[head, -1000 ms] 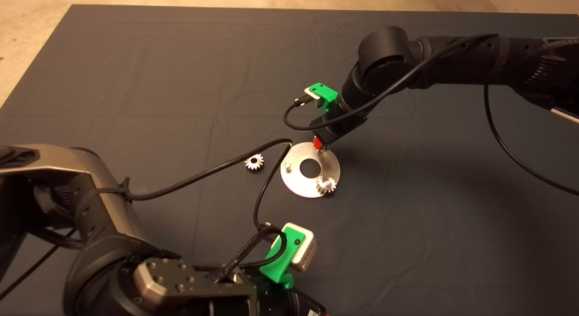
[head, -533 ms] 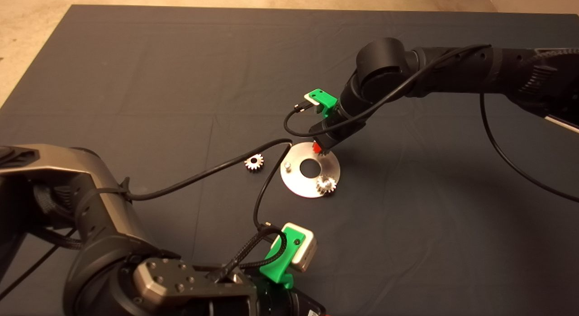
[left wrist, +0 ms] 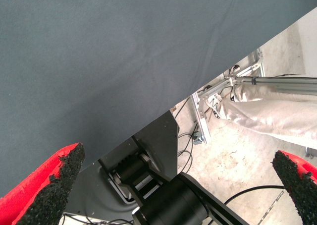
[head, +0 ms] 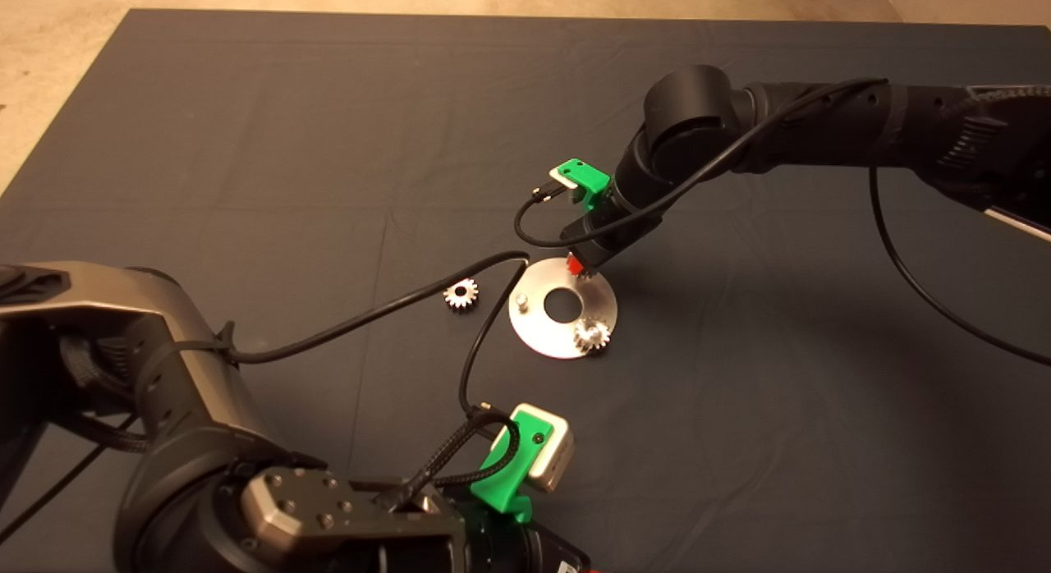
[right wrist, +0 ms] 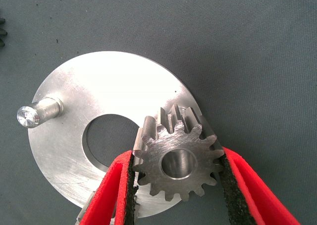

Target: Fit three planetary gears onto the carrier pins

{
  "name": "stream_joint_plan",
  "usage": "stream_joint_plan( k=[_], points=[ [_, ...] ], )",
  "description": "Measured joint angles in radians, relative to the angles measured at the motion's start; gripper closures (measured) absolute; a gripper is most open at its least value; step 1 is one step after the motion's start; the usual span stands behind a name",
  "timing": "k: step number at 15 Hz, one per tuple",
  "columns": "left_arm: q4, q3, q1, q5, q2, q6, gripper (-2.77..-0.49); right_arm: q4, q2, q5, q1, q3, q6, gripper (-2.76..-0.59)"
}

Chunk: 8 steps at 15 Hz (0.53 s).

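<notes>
Head view: the right end effector [head: 581,266] hangs over the far rim of the shiny round carrier disc [head: 542,327] on the dark mat [head: 246,146]. One planetary gear [head: 590,335] sits on the disc's near side, one bare carrier pin [head: 520,297] stands at its left, and a loose gear [head: 461,294] lies on the mat beside a black cable [head: 484,335]. The left end effector [head: 525,462] waits at the lower edge.

Left wrist view: its red fingers [left wrist: 44,185], black gritty pads, stand wide apart, holding nothing.

Right wrist view: the padded fingers [right wrist: 116,190] clamp a dull toothed gear [right wrist: 177,158] over the disc [right wrist: 89,96].

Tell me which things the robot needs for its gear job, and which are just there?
Needed:
held gear in right gripper
gear on the disc
loose gear
bare pin
disc

Just there:
left gripper, parked
mat
</notes>
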Motion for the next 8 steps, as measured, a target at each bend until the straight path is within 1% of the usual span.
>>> stream_joint_plan(
  k=[8],
  points=[
    [0.000,0.000,0.000,0.000,0.000,0.000,-2.75,-0.002,0.000,0.000,-0.001,0.000,-0.003,-0.99]
  ],
)
